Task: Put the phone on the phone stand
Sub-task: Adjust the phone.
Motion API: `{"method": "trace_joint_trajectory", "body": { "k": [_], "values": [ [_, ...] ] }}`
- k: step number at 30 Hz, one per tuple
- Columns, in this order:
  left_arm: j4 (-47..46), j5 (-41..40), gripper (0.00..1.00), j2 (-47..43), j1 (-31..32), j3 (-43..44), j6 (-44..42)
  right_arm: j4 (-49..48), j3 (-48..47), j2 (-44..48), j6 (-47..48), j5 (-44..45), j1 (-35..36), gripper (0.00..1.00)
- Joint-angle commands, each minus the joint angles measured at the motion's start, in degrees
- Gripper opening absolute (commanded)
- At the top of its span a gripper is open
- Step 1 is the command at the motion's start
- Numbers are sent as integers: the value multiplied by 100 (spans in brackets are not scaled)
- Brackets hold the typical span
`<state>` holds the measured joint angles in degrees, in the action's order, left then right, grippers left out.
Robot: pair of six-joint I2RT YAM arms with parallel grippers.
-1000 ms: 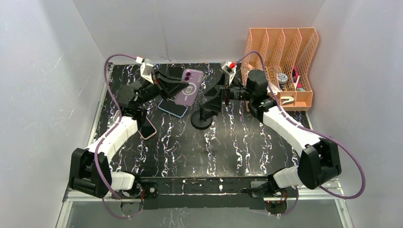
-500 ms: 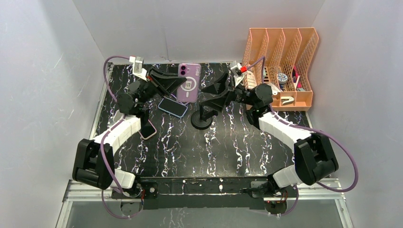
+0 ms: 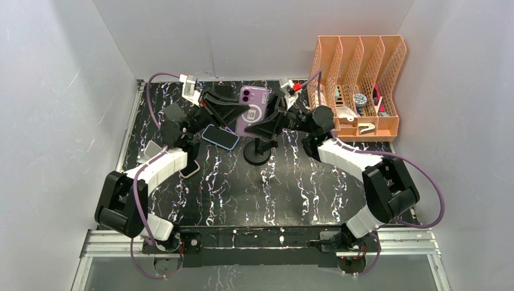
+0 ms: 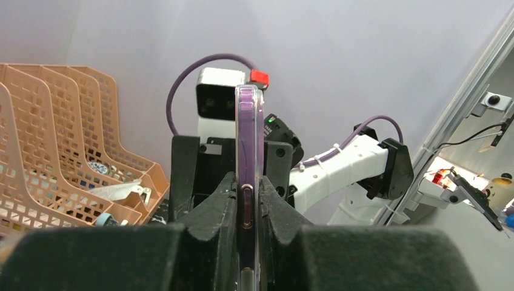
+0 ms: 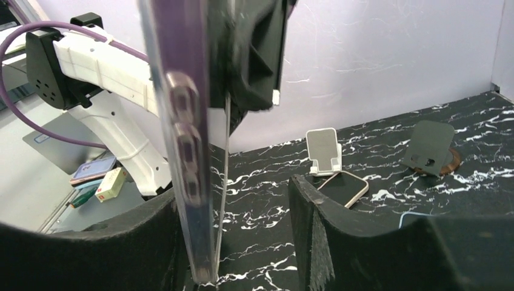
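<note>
left gripper (image 4: pixel 247 197) clamped tight on purple phone in clear case (image 3: pixel 252 111), gripping one long edge, phone lifted off table. it hangs over black round-base phone stand (image 3: pixel 258 151), not on it yet. right gripper (image 5: pixel 242 206) about half open, jaws straddling opposite edge, one finger against case, gap on other side. dark blue phone (image 3: pixel 220 137) flat on black marbled table (image 3: pixel 303 182) near stand.
</note>
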<state>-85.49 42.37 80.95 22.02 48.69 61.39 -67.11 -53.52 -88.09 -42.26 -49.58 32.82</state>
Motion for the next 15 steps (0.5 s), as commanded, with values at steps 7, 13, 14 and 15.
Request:
{"method": "trace_joint_trajectory", "body": {
  "k": [7, 13, 14, 15],
  "values": [
    [-1178, -280, 0, 34, 92, -114, -355, -218, -555, -163, 82, 78, 283, 49],
    [-1197, -395, 0, -26, 93, -151, -653, -162, -440, -156, 104, 92, 342, 54],
    [-1198, -406, 0, -20, 92, -131, -662, -162, -406, -147, 104, 97, 343, 54],
    [-1204, -416, 0, -4, 92, -113, -658, -166, -368, -135, 112, 108, 347, 54]
  ]
}}
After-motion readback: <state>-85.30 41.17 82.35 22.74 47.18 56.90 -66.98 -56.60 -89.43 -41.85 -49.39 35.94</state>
